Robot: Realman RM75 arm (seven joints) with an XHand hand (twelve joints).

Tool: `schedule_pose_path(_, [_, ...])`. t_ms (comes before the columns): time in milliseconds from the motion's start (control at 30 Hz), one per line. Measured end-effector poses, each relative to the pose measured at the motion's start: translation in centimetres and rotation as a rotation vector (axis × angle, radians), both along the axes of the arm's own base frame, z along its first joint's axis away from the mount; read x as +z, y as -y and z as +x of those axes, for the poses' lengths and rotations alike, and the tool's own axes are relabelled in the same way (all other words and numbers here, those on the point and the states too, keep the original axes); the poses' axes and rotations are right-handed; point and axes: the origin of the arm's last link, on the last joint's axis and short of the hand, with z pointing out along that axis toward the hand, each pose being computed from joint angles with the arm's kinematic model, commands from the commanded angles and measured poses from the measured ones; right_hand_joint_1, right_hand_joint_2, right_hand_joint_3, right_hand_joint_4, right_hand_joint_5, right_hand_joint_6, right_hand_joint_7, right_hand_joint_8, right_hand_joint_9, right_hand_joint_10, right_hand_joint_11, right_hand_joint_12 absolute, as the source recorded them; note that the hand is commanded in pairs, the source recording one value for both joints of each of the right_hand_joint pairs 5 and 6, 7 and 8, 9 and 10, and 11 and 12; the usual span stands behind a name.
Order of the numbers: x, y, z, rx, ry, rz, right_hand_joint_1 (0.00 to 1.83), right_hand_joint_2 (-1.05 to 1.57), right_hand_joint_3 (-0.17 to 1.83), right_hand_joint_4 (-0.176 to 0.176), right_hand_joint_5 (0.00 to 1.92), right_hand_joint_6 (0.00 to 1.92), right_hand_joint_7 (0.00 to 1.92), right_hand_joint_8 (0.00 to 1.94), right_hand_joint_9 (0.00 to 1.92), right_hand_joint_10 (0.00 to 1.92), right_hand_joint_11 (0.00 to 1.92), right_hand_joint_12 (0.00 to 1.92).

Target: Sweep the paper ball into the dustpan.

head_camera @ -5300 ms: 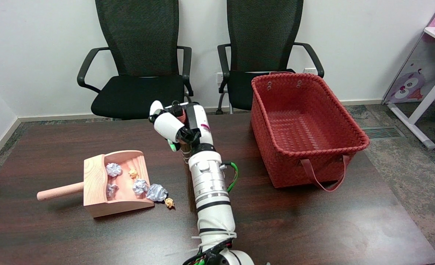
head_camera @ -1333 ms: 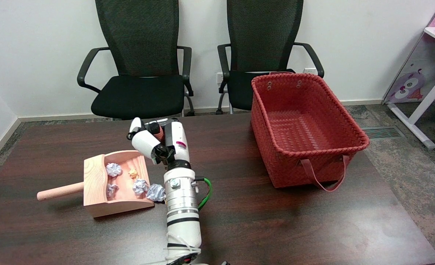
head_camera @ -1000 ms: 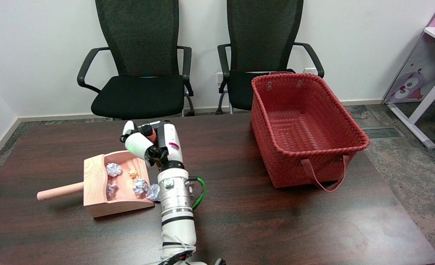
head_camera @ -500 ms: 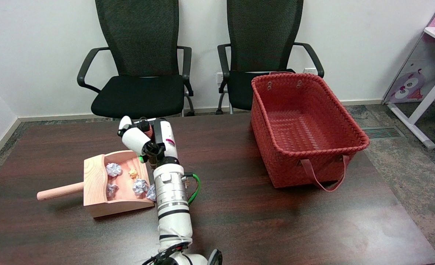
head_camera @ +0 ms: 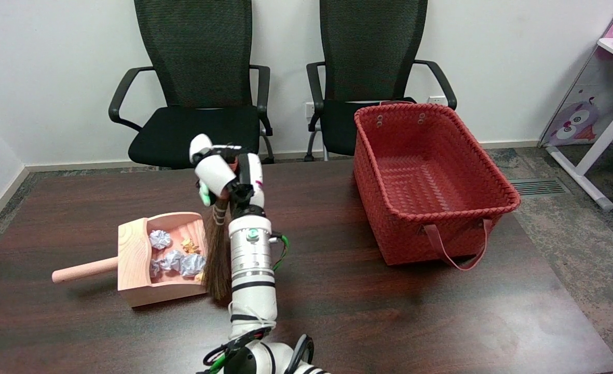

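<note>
Dark brown wooden table filling the lower frame. On its far right part, a red woven basket, open at the top, with a strap handle hanging down its near wall. Behind the table, two black mesh-backed office chairs side by side against a white wall: left chair and right chair, the latter partly hidden by the basket. Wall socket low between them. At the far right, a white shelf frame with a pink cartoon-owl panel, standing on mottled grey floor.
</note>
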Motion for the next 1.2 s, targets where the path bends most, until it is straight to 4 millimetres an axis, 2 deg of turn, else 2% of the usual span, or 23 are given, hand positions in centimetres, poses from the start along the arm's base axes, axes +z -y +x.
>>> schedule_pose_path(233, [1.2, 0.1, 0.6, 0.072, 0.097, -0.034, 0.68, 1.03, 1.35, 0.006, 1.92, 1.92, 1.92, 1.92, 1.92, 1.92, 1.92, 1.92])
schedule_pose_path(467, [2.4, 0.1, 1.6, 0.139, 0.199, -0.059, 0.67, 0.84, 1.51, 0.005, 1.92, 1.92, 1.92, 1.92, 1.92, 1.92, 1.92, 1.92])
schedule_pose_path(500, [2.5, 0.1, 1.8, 0.148, 0.217, -0.061, 0.67, 0.86, 1.49, 0.005, 1.92, 1.92, 1.92, 1.92, 1.92, 1.92, 1.92, 1.92])
schedule_pose_path(633, [3.2, 0.0, 2.4, 0.183, 0.281, -0.065, 0.67, 1.40, 1.17, 0.013, 1.92, 1.92, 1.92, 1.92, 1.92, 1.92, 1.92, 1.92])
schedule_pose_path(700, [3.7, 0.0, 2.6, 0.200, 0.307, -0.064, 0.66, 1.56, 1.26, 0.026, 1.92, 1.92, 1.92, 1.92, 1.92, 1.92, 1.92, 1.92])
schedule_pose_path(767, [4.0, 0.0, 2.9, 0.213, 0.326, -0.059, 0.68, 1.57, 1.44, 0.034, 1.92, 1.92, 1.92, 1.92, 1.92, 1.92, 1.92, 1.92])
schedule_pose_path(867, [4.2, 0.0, 3.0, 0.220, 0.335, -0.043, 0.69, 1.57, 1.59, 0.044, 1.92, 1.92, 1.92, 1.92, 1.92, 1.92, 1.92, 1.92])
schedule_pose_path(1200, [4.3, 0.9, 2.6, 0.150, 0.209, 0.068, 0.67, 1.57, 1.83, 0.071, 1.92, 1.92, 1.92, 1.92, 1.92, 1.92, 1.92, 1.92])
